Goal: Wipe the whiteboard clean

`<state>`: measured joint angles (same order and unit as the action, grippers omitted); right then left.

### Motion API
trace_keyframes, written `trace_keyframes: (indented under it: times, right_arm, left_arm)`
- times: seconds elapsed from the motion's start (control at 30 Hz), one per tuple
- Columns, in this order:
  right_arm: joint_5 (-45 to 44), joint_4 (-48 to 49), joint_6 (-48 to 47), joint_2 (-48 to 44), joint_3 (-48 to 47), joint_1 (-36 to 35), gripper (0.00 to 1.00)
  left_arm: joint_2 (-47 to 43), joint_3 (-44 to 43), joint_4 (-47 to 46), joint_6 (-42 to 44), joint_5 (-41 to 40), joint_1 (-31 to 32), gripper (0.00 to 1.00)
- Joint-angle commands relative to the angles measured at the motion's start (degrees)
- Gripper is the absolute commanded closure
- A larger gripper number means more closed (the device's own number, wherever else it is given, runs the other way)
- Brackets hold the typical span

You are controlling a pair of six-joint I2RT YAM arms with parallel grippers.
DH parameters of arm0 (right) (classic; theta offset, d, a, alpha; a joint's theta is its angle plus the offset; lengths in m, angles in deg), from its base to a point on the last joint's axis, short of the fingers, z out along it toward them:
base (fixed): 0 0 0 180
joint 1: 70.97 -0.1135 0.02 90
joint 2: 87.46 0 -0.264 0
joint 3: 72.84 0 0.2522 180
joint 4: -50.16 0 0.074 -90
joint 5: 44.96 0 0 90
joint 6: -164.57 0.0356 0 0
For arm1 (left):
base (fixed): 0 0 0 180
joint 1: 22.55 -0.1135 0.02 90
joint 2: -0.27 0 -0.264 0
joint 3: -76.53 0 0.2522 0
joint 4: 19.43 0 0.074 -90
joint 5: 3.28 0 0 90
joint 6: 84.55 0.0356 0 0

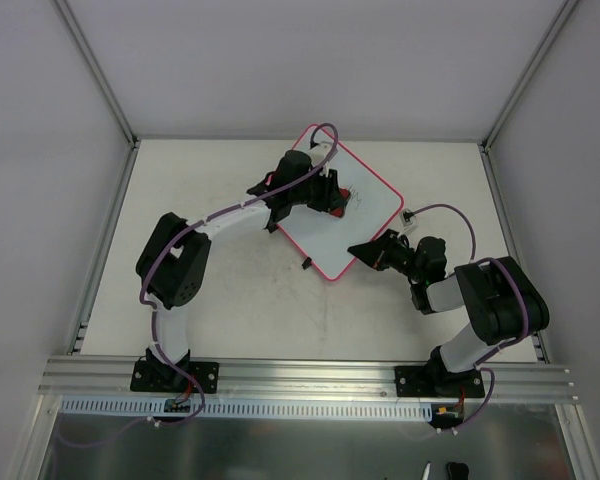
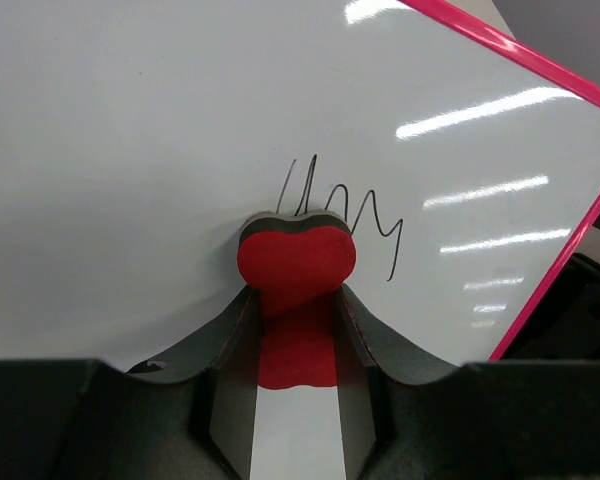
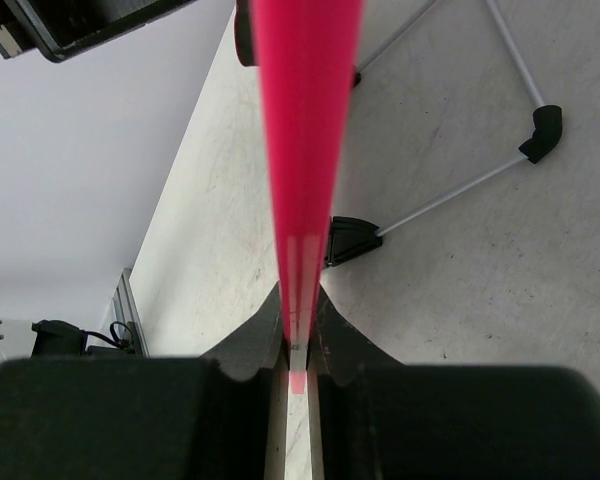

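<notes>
Toward the far edge of the desk [image 1: 230, 290], right of centre, the whiteboard [image 1: 365, 215] sat with the right end effector [image 1: 358, 250] clamped on its pink frame, apparently to steady it, while the left end effector [image 1: 328, 196], closed on the red eraser [image 2: 296, 258], pressed it beside the dark scribble [image 2: 345, 212].

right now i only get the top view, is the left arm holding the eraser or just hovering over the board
Observer: Holding it: left jaws shut on the red eraser, its dark edge on the whiteboard.
Operator: any ink left
Observer: Yes, a thin dark scribble sits just beyond the eraser, unwiped.
Operator: and the right arm
Observer: The right jaws are clamped on the board's pink frame.
</notes>
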<state>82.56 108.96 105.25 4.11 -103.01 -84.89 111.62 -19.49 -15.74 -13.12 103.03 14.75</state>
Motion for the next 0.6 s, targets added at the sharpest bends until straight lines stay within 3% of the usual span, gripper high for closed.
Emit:
trace_keyframes:
  times: [0.0,0.33,0.57]
  right_arm:
    - [2.3,15.2,-1.9,-0.9,-1.5,-0.8,1.00]
    - [2.3,15.2,-2.0,-1.0,-1.5,-0.8,1.00]
    - [2.3,15.2,-2.0,-1.0,-1.4,-0.8,1.00]
  left_arm:
    - [2.5,-1.2,1.4,3.2,5.6,2.9,0.80]
    - [2.5,-4.6,6.7,10.4,9.3,6.6,0.80]
    - [3.2,-6.9,9.1,11.3,-0.6,6.8,0.80]
